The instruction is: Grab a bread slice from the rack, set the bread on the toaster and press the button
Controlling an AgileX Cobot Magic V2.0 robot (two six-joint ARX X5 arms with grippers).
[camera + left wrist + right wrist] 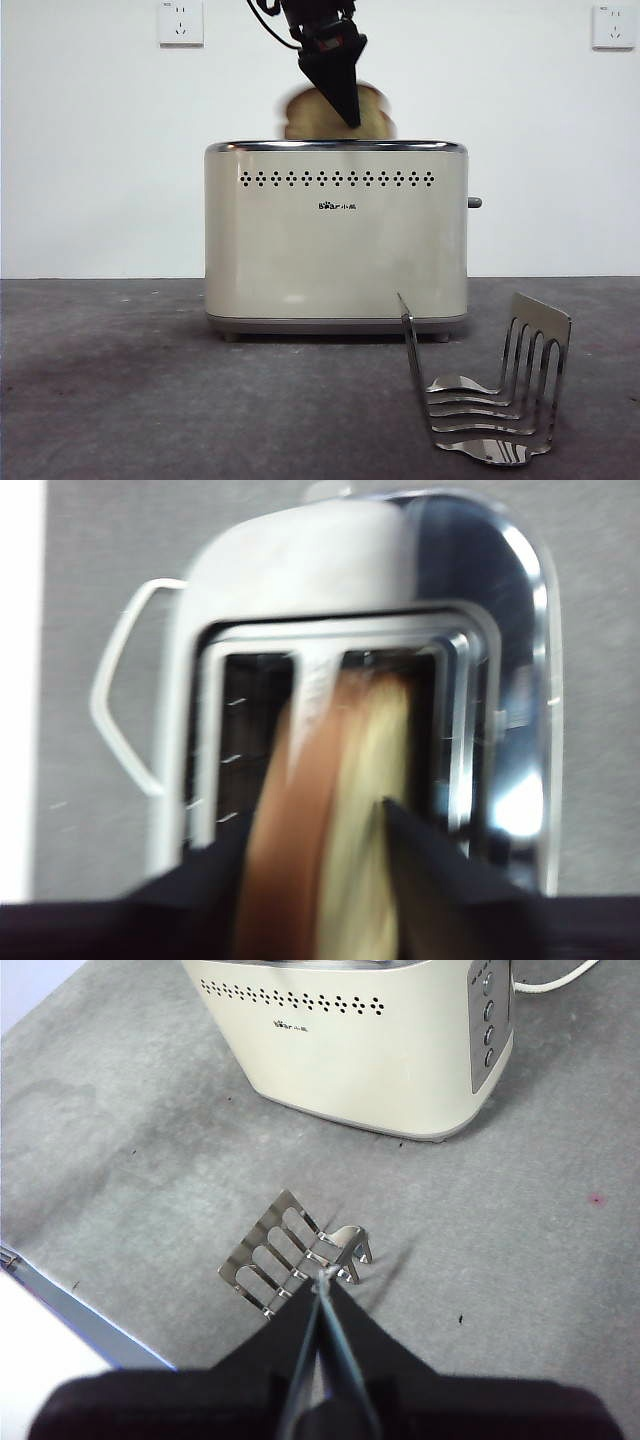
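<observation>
Left gripper (320, 880): pinching slice of bread (372, 118) above toaster (336, 250) slot, not yet seated. Rack (490, 390): near right, holds 0 slices. Button (474, 202): unpressed. Right gripper (322, 1305): pressed together, waiting above rack

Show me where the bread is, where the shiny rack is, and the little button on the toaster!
slice of bread (375, 118), front view, its right shoulder beside the left pincer.
rack (541, 320), front view, its upright slotted end.
button (474, 202), front view, the knob's tip.

Left gripper (340, 95) pointing down at a slant, jaws clamped on something, right gripper (325, 1290) raised, jaws pressed together
</observation>
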